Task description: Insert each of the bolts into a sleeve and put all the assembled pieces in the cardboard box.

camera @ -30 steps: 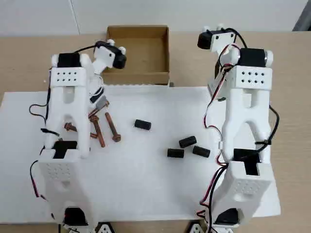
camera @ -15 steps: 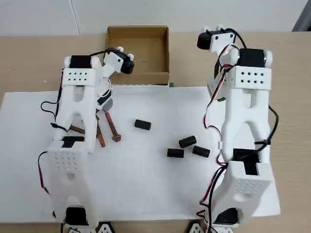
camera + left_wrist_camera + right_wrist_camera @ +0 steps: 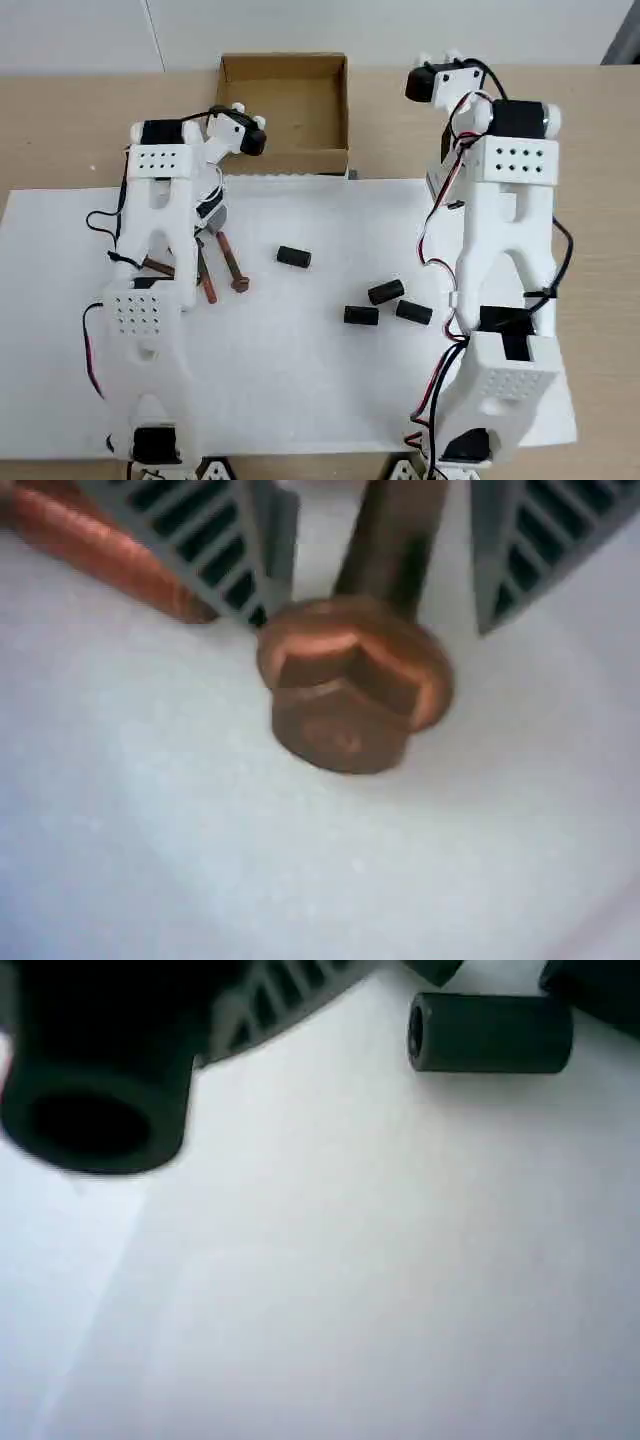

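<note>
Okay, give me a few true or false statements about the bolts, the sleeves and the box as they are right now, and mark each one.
1. The cardboard box holds an assembled piece. False: nothing lies in it.
2. Four black sleeves lie on the white sheet. True.
3. The left gripper is shut on a sleeve. False: it is open, with a finger on either side of a copper bolt.
4. That bolt lies on the white sheet. True.
</note>
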Robot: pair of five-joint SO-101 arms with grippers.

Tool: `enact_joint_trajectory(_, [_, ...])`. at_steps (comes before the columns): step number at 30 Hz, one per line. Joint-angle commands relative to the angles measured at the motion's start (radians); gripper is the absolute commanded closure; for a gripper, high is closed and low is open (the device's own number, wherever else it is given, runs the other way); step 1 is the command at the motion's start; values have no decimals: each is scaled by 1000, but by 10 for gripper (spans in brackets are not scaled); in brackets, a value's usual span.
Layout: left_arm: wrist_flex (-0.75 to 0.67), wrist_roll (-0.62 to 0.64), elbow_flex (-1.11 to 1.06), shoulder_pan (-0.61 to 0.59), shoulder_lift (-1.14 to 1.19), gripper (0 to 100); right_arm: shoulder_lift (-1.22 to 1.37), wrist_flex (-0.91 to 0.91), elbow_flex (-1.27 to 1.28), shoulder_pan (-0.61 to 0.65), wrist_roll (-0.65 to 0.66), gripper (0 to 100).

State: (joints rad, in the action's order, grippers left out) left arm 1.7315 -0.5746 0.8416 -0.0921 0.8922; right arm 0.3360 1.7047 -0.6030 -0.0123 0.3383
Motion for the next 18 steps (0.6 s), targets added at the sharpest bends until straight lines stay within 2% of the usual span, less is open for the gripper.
enact_joint_trajectory(1, [8,-5,33,-23,-11,885,-64,7,-15,-4,-8,995])
enact_joint_trajectory(5, [6,-5,30,-17,-9,888,-64,7,-15,-1,-11,995])
enact_joint_trajectory(11, [-15,-5,28,-15,-5,987,-64,7,-15,1,-12,995])
enact_joint_trajectory(18, [-8,-2,38,-3,14,995,-74,10,-15,1,-12,995])
